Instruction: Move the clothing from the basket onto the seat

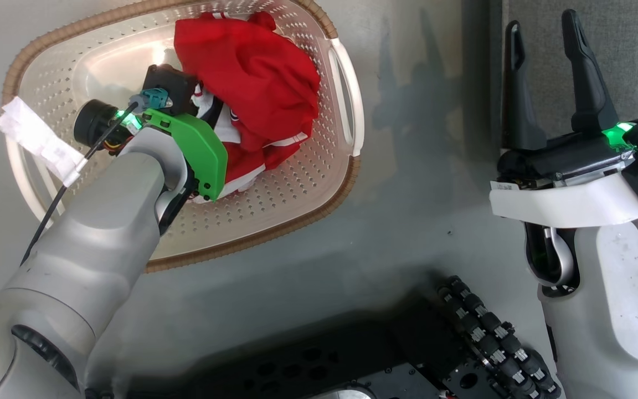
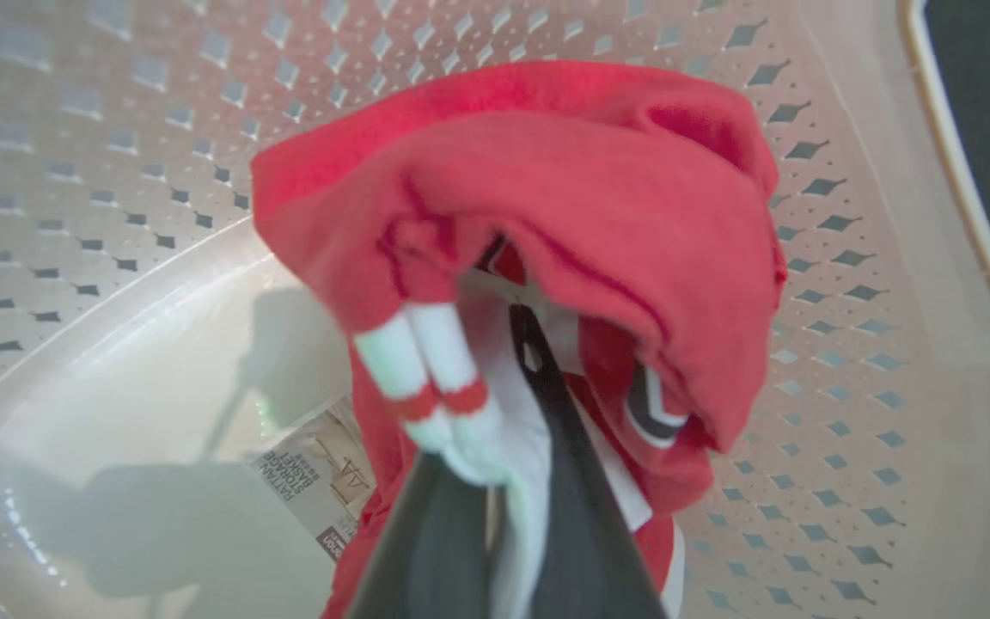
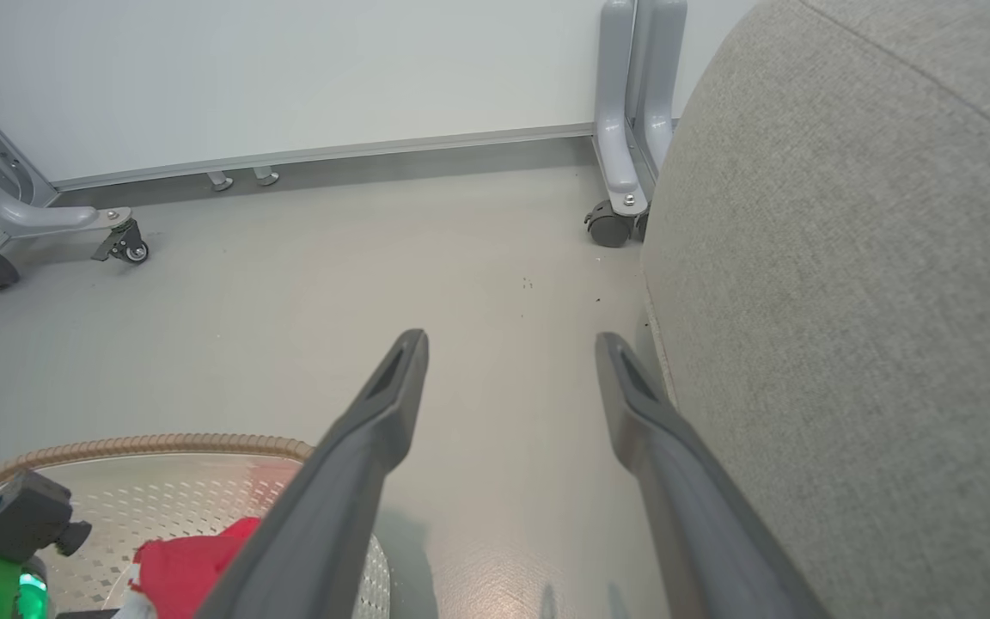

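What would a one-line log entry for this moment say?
left jaws: shut on clothing | clothing: in basket | right jaws: open, empty, beside seat

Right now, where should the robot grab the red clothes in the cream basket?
Pinch the bunched white-lined fold at the middle of the soft bright red fabric clothing, coming down through the cream perforated plastic basket's open top, since its walls block the sides. The left gripper is shut on that fold.

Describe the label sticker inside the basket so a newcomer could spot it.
Find the cream perforated basket on the grey floor. On its smooth bottom, tucked against the red clothing, lies a small label. It is flat pale paper with black lettering, unlike the soft fabric.
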You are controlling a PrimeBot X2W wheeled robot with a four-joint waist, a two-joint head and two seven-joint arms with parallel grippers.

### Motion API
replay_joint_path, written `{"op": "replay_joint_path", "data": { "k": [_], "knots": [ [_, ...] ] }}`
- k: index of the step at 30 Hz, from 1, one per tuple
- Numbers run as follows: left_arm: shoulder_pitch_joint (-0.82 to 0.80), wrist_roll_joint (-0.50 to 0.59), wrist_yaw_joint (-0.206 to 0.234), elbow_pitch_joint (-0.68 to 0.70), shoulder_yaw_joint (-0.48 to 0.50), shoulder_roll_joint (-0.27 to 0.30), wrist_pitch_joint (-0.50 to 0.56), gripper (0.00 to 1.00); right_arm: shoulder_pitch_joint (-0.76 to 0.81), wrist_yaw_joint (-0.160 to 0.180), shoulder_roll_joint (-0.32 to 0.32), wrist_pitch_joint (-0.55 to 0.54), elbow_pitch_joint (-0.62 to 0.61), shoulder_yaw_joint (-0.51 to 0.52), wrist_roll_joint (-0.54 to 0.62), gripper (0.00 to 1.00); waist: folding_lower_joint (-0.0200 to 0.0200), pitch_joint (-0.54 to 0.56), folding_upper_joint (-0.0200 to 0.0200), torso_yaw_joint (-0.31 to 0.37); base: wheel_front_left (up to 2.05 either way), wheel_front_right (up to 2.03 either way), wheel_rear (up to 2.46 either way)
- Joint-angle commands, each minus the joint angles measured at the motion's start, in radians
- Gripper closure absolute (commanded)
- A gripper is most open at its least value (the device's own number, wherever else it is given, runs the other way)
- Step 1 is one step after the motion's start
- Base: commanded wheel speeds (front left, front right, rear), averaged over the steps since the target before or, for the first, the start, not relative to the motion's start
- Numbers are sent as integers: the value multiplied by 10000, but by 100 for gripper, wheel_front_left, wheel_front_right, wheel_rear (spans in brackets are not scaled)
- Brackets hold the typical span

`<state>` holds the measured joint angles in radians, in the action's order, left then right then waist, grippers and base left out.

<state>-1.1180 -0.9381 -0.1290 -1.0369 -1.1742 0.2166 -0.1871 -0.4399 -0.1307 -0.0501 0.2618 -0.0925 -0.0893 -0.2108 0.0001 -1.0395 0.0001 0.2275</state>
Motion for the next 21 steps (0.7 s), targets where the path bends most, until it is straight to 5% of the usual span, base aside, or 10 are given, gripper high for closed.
{"op": "replay_joint_path", "data": {
  "k": [1, 9, 21],
  "knots": [
    [-160, -15, -33, -89, -100, 41, -195, 100, -79, 0, -5, 45, 48, 39, 14, 0, -1, 113, -1, -102, 0, 0, 0],
    [28, 587, -33, 198, -168, -99, -795, 100, 111, 0, -10, 41, 311, 193, 353, 0, -1, 932, -1, -599, 0, 0, 0],
    [2430, 2926, 376, 3823, 2847, 479, -782, 100, 770, 0, -15, 41, 913, 172, 924, 0, -1, 3045, -1, -1290, 0, 0, 0]
  ]
}}
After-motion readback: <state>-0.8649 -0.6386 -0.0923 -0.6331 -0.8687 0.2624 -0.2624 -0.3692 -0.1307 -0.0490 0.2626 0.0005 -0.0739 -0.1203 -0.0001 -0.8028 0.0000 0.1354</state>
